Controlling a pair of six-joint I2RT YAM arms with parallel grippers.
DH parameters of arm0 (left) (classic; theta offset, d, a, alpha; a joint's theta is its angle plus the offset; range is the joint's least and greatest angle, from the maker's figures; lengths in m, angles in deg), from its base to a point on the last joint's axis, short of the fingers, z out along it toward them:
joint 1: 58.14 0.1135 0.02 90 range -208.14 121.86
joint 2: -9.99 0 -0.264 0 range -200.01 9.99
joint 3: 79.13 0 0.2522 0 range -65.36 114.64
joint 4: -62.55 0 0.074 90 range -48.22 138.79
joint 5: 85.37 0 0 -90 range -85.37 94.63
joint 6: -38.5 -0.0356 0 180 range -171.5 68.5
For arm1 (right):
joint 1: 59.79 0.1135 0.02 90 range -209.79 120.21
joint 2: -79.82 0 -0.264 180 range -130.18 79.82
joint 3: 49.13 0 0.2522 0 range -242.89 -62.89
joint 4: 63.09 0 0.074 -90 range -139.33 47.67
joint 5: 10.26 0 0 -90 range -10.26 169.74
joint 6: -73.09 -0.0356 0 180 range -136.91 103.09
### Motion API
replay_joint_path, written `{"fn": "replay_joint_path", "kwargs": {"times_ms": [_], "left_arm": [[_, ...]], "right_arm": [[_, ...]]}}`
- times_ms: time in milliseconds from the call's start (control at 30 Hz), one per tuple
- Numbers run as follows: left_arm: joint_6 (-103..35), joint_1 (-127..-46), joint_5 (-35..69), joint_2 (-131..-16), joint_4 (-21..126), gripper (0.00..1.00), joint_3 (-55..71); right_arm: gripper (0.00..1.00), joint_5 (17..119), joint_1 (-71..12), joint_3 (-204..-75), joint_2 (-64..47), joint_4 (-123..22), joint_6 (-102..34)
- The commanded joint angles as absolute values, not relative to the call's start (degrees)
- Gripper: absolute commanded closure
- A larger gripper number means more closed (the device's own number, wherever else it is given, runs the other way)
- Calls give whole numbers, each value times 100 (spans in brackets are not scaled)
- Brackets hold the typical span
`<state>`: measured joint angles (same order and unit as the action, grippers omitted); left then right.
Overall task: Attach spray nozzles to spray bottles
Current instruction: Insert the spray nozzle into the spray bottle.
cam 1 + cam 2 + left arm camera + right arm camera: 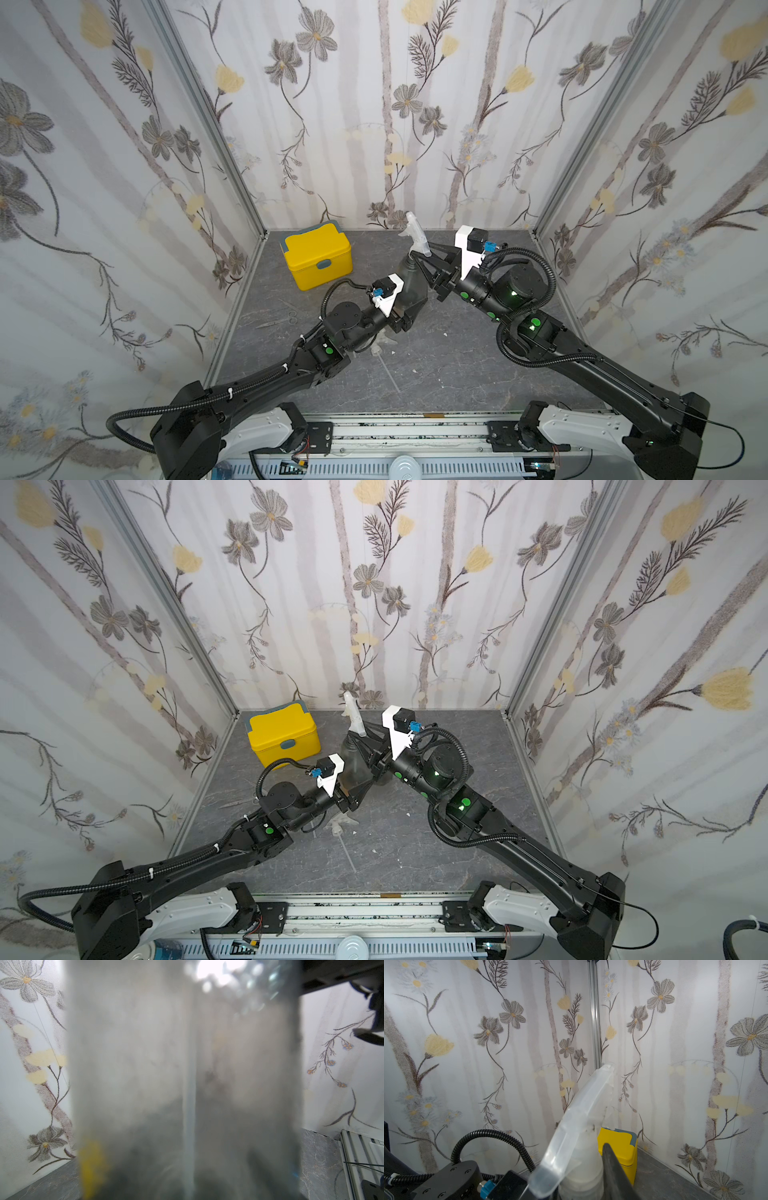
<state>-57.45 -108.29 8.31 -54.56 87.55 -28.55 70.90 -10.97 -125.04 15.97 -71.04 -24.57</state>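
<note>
A smoky grey spray bottle (409,286) (353,766) is held upright above mid-table, with my left gripper (409,313) shut on its lower body. It fills the left wrist view as a blurred grey wall (145,1064), with a dip tube (189,1126) running down inside. A clear-whitish spray nozzle (417,232) (581,1115) sits on the bottle's neck, tilted, and my right gripper (422,250) is shut on its collar. One dark finger (612,1169) presses against that collar. A second clear nozzle (380,345) lies flat on the table beside my left forearm, its tube pointing toward the front.
A yellow lidded box (318,259) (618,1147) stands at the back left, close to the bottle. Small scissors (286,316) lie left of my left arm. Small white scraps (444,333) dot the grey table. Flowered walls close in three sides.
</note>
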Motion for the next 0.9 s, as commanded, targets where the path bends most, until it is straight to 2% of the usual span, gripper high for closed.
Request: {"fn": "replay_joint_path", "kwargs": {"times_ms": [0, 867], "left_arm": [[-5805, -10839, 893, -5491, 8953, 23, -2779], [-5766, -10854, 917, -5557, 8884, 23, -2735]], "right_arm": [[67, 7115, -1089, -12595, 1577, -7095, -2289], [66, 7134, -1094, -12204, 1866, -6690, -2126]]}}
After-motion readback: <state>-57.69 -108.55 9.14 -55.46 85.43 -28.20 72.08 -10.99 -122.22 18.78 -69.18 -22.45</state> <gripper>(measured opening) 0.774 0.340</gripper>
